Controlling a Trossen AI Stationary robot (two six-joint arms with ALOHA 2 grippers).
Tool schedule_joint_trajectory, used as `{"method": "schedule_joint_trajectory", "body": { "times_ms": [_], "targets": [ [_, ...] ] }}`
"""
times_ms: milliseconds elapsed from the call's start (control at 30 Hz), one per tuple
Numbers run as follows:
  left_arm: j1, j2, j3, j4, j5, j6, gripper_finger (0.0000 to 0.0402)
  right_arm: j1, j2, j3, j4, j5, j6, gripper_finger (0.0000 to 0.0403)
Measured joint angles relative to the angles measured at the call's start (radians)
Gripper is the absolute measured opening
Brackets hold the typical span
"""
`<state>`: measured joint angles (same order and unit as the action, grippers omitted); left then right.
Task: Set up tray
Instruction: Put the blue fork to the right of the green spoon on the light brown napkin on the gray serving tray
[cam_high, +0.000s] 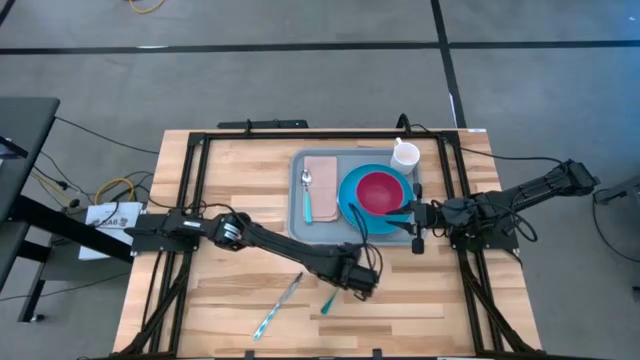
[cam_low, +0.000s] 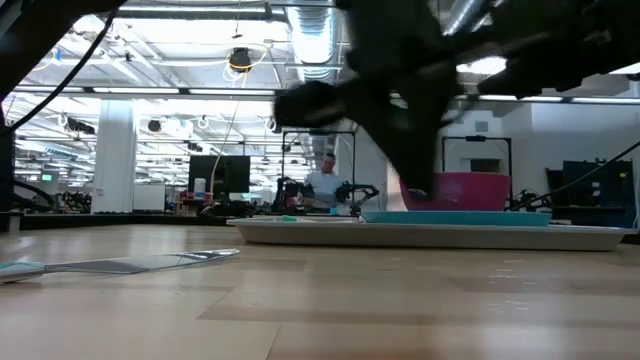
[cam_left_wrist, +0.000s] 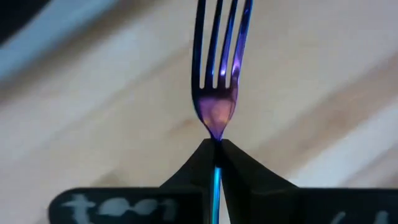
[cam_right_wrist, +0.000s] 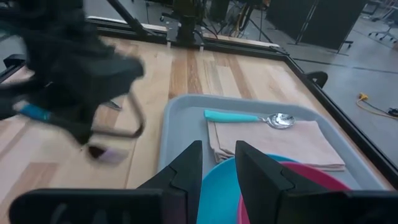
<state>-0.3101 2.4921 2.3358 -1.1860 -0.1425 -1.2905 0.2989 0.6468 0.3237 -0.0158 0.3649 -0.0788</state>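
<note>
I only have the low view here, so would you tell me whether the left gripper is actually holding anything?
Observer: Yes. In the left wrist view the left gripper is shut on the fork, pinching its neck, tines pointing away from the wrist.
Operator: Thank you. Where is that gripper relative to the tray?
Observer: In the high view it is over bare wood, off the near edge of the tray.
Operator: And what is already on the tray?
Observer: A napkin carrying a spoon, a blue plate with a red bowl, and a white mug at the far right corner.
Operator: Is any cutlery left on the table?
Observer: A knife lies left of the left gripper.
</note>
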Motion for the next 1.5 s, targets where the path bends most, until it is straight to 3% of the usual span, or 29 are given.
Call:
{"method": "schedule_joint_trajectory", "body": {
  "times_ms": [200,367,600,800,1000,1200,1500],
  "targets": [
    [0.052,-0.039,-0.011,-0.214,-0.100,-0.015,0.0002,0.000,0.000,0.000,0.001,0.000,0.000,0.0091],
    [0.149,-0.060,-0.008,-0.307,-0.189,0.070,0.0001,0.000,0.000,0.000,0.001,0.000,0.000,0.0091],
    [0.333,-0.068,-0.008,-0.233,-0.217,0.176,0.0001,0.000,0.000,0.000,-0.001,0.000,0.000,0.0091],
    [0.454,-0.069,-0.015,-0.174,-0.274,0.083,0.0003,0.000,0.000,0.000,-0.017,0.000,0.002,0.0091],
    [0.490,-0.071,-0.081,-0.024,-0.232,0.095,0.0005,0.000,0.000,0.000,-0.037,0.000,0.026,0.0091],
    [0.500,-0.070,-0.172,-0.056,-0.248,0.070,0.0005,0.000,0.000,0.000,-0.037,0.000,0.056,0.0091],
    [0.542,-0.068,-0.182,-0.036,-0.248,0.034,0.0006,0.000,0.000,0.000,-0.037,0.000,0.055,0.0091]
  ]
}}
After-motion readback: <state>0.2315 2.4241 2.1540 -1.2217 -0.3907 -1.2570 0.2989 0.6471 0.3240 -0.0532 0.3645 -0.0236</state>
